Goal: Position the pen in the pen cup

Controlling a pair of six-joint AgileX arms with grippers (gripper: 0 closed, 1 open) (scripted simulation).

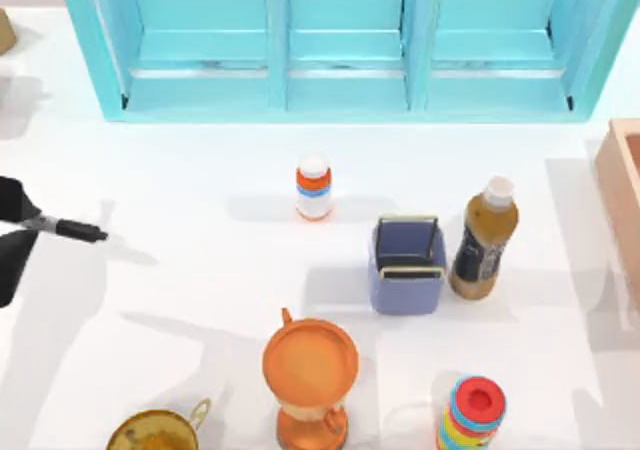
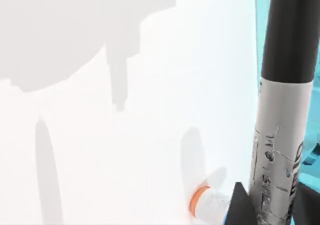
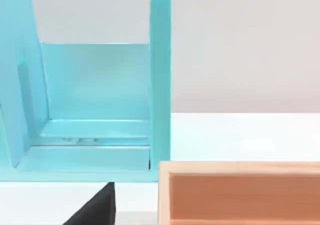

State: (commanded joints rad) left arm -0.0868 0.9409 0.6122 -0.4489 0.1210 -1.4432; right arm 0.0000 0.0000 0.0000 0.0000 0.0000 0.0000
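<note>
Our left gripper [image 1: 40,223] is clamped on the pen [image 1: 70,229] above the white table [image 1: 200,270], far left of the pen cup [image 1: 408,265].

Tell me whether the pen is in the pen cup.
Out: the left gripper holds the pen at the table's left, far from the pen cup.

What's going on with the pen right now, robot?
Left gripper at the table's left edge, shut on the slim black-and-white marker pen. Square periwinkle-blue pen cup sits mid-table, unfilled. Small orange-banded white bottle stands between them.
</note>
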